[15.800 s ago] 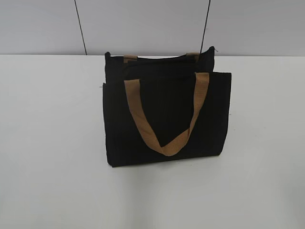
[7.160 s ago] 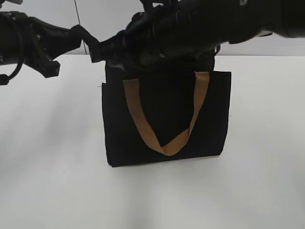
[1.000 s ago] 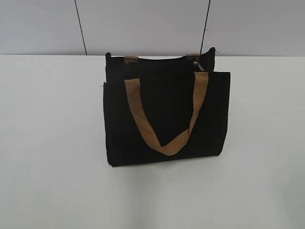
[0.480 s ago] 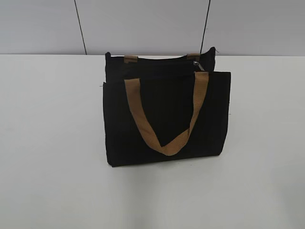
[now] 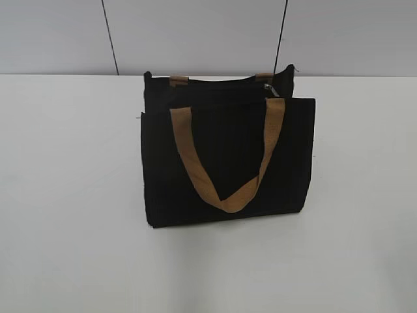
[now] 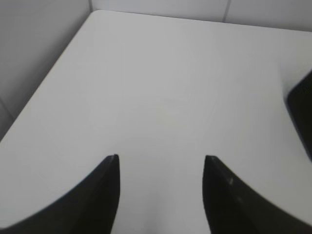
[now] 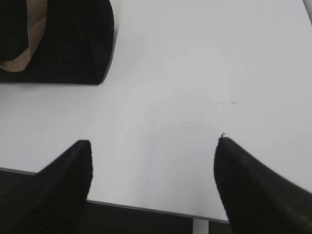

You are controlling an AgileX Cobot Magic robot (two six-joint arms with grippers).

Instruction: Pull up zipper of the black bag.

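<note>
The black bag (image 5: 221,163) stands upright on the white table (image 5: 71,195), with a tan strap handle (image 5: 228,195) hanging down its front. The small silver zipper (image 5: 272,89) sits at the right end of the bag's top, beside the rear handle. Neither arm shows in the exterior view. My left gripper (image 6: 161,158) is open and empty over bare table, with a corner of the bag (image 6: 302,109) at its right edge. My right gripper (image 7: 153,144) is open and empty above the table's front edge, with the bag (image 7: 73,44) at its upper left.
A grey panelled wall (image 5: 195,32) runs behind the table. The table's near edge (image 7: 146,207) shows in the right wrist view with dark space below it. The table's left corner (image 6: 95,12) meets the wall in the left wrist view.
Earlier the arms were over the bag's top and the zipper pull was not visible. Now they are withdrawn and the pull sits at the right end. My left gripper moved in the last second.
</note>
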